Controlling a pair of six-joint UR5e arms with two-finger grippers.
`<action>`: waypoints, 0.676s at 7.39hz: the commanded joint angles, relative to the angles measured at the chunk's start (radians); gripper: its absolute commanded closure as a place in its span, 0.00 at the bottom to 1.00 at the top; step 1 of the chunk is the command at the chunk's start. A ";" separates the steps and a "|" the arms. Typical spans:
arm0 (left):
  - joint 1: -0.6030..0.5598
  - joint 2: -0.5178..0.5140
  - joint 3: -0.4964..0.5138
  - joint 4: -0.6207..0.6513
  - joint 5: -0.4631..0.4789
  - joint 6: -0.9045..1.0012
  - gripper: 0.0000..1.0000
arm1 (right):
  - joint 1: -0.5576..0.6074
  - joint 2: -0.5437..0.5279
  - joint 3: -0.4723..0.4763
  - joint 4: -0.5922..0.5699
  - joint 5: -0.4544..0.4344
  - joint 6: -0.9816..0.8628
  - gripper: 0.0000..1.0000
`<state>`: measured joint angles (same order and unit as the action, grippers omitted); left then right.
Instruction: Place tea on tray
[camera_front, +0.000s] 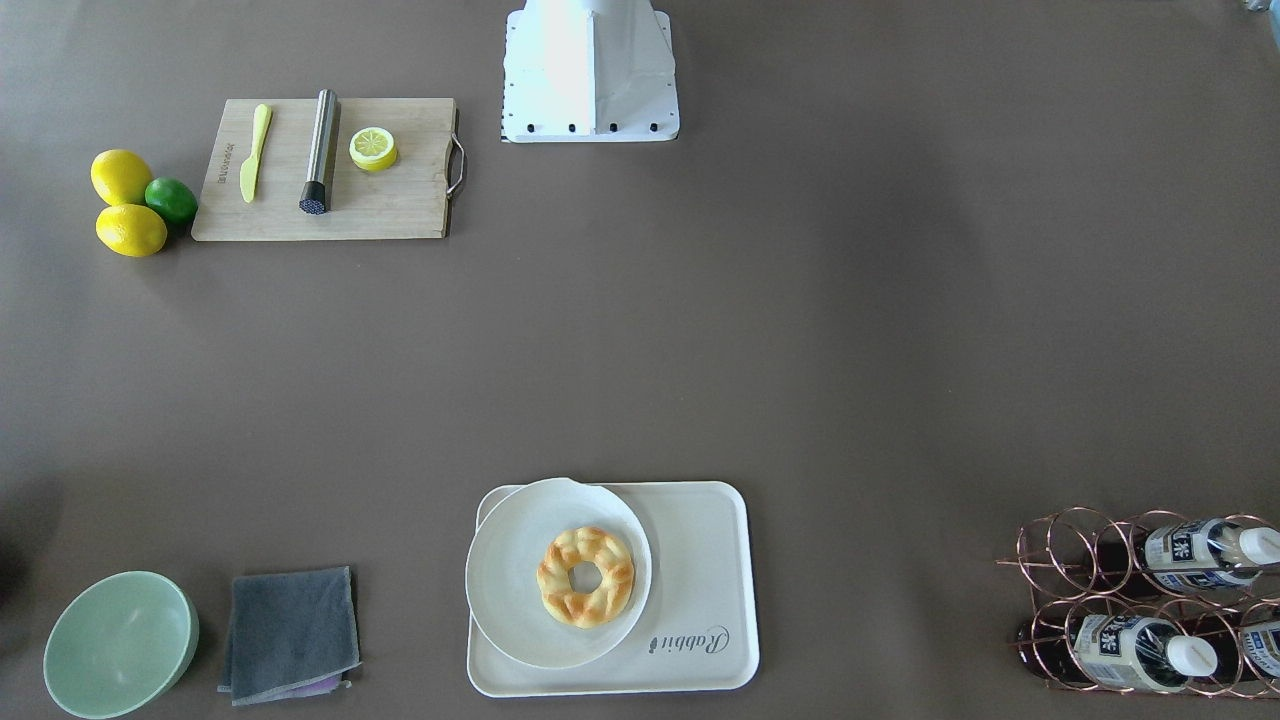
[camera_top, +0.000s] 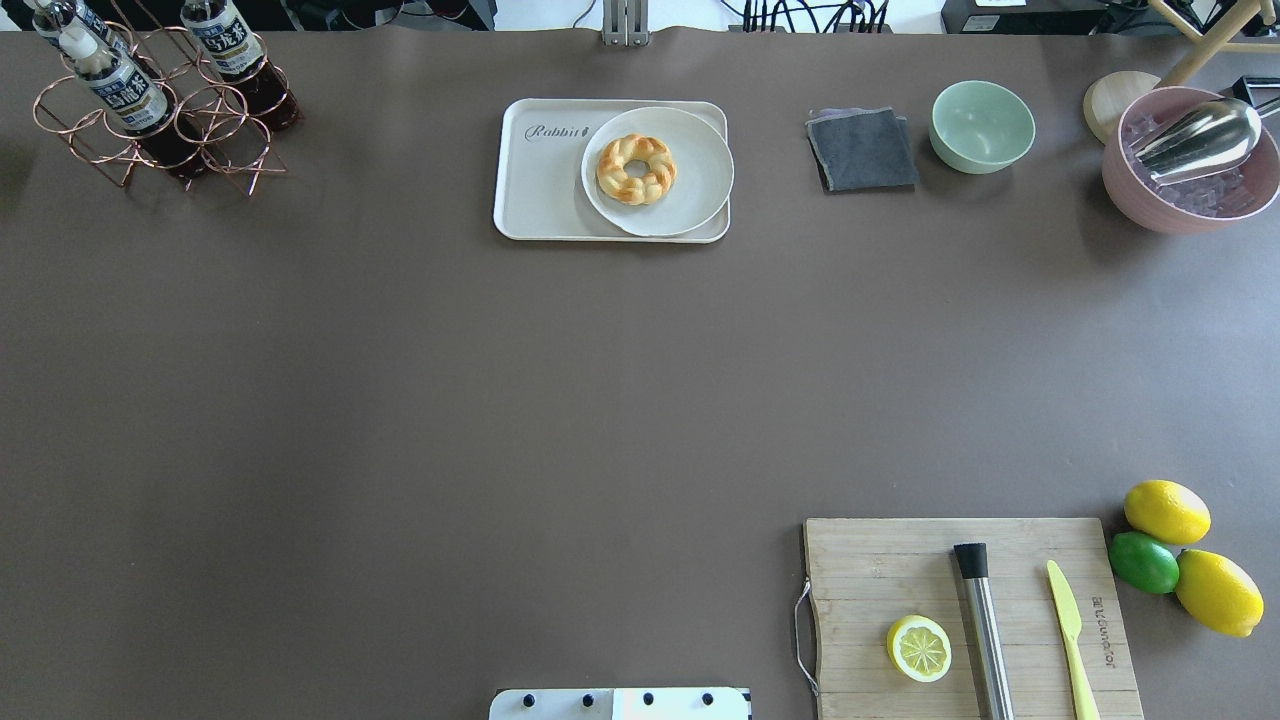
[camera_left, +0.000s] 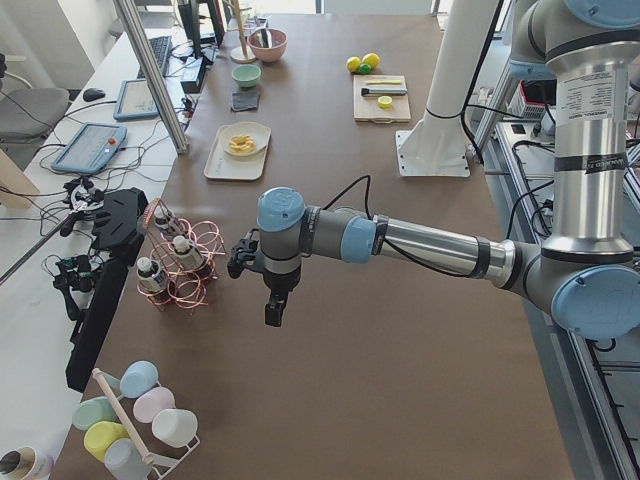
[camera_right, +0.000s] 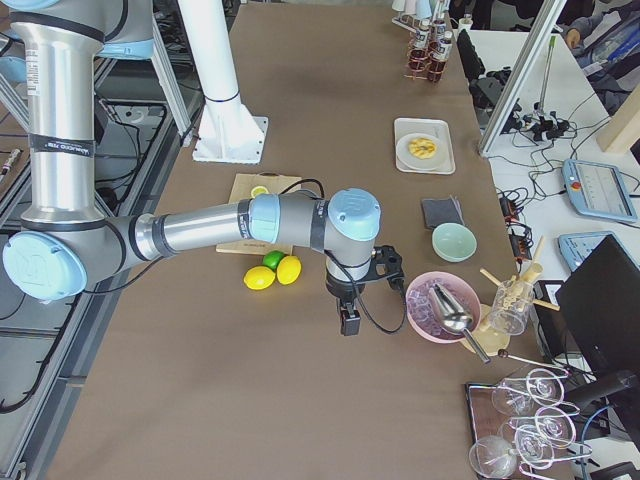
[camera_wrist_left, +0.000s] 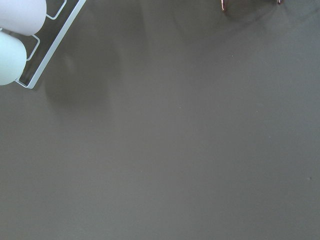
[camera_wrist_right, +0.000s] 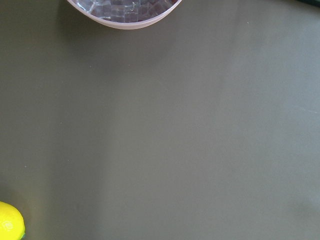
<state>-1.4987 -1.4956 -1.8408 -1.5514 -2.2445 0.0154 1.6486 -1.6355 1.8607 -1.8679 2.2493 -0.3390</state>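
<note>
The tea (camera_top: 125, 92) is lying slanted in a copper wire rack (camera_top: 200, 130) at the far left corner of the surface (camera_top: 500, 400). It is sitting among look-alike bottles and well apart from the tray (camera_top: 540, 195). The left arm (camera_left: 400, 240) is hanging just beside the rack, with the left jaws pointing down over bare surface. I cannot tell how far apart they are standing (only the side view is showing them), though no bottle is in them. The right arm (camera_right: 200, 228) is hanging over the opposite end, between the lemons (camera_right: 272, 274) and a pink bowl (camera_right: 425, 312). The right jaws are equally unreadable and are carrying nothing.

Several things are looking risky:
- **Snagging:** the wire rings are hugging each bottle, so a pull off the bottle's own slant is likely to catch the cap or shoulder. That could drag the light rack along or shake a neighbour loose.
- **Slipping:** the plastic is looking smooth and round, so a grip near the cap could let the bottle swing or slide out.
- **Little room on the tray:** a plate (camera_top: 690, 195) with a ring of bread (camera_top: 636, 169) is taking up most of it, leaving only the strip by the script. A bottle coming down off-centre could land on the raised rim and topple, or nudge the plate, which is already overhanging the tray's edge.
</note>
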 joint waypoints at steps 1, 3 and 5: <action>0.000 0.006 -0.029 0.001 0.000 -0.006 0.02 | -0.001 -0.009 0.003 0.001 0.025 0.001 0.00; 0.012 0.005 -0.035 0.001 0.002 -0.005 0.02 | -0.001 -0.024 0.021 0.001 0.026 -0.002 0.00; 0.017 0.006 -0.034 0.001 0.003 -0.002 0.02 | -0.001 -0.027 0.021 -0.001 0.027 0.000 0.00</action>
<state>-1.4863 -1.4903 -1.8726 -1.5508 -2.2415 0.0128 1.6475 -1.6579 1.8790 -1.8672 2.2751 -0.3395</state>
